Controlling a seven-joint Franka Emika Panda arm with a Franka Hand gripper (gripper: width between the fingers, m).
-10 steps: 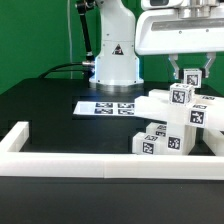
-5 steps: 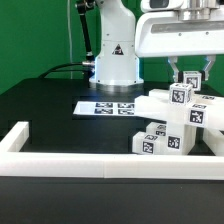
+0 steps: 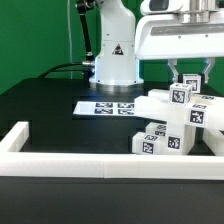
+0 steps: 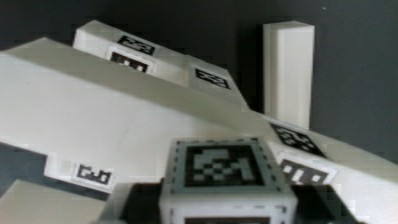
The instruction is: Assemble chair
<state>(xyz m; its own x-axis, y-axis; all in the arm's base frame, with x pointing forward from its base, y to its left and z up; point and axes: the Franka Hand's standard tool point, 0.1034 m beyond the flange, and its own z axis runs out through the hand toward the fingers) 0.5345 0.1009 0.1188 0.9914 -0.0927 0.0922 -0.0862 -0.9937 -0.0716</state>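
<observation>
- Nearest the exterior camera, the white rail [image 3: 60, 160] crosses the bottom of the frame and turns up the lower left; it is only the border.
- Just behind it, at lower right, the chair [image 3: 168, 125] sits as a cluster of white tagged blocks, some stacked on others. I cannot tell from here which are already joined.
- At right centre, my pincer [image 3: 188, 84] is clenched on a nut [image 3: 181, 96], a small tagged block standing on top of the cluster. My fingers [image 3: 172, 74] reach down on either side of it.
- In the wrist view the nut [image 4: 224, 175] fills the lower middle, its tag facing the lens, so I look straight down on it. It is a cube, with no long axis.
- Beyond it in that view, the seat [image 4: 134, 100] spreads as a broad slab from the upper left down toward the lower right, with tags along its edge. A bar [image 4: 290, 70] stands apart at upper right, long axis up and down the frame.
- My judgement: I am fitting this nut onto the chair. The next move calls for keeping the nut square to the slab while pressing or turning it home; any tilt could jam it.
- Farther back, the marker board [image 3: 105, 106] lies flat at centre.
- Farthest, my base [image 3: 115, 55] stands at upper centre.
</observation>
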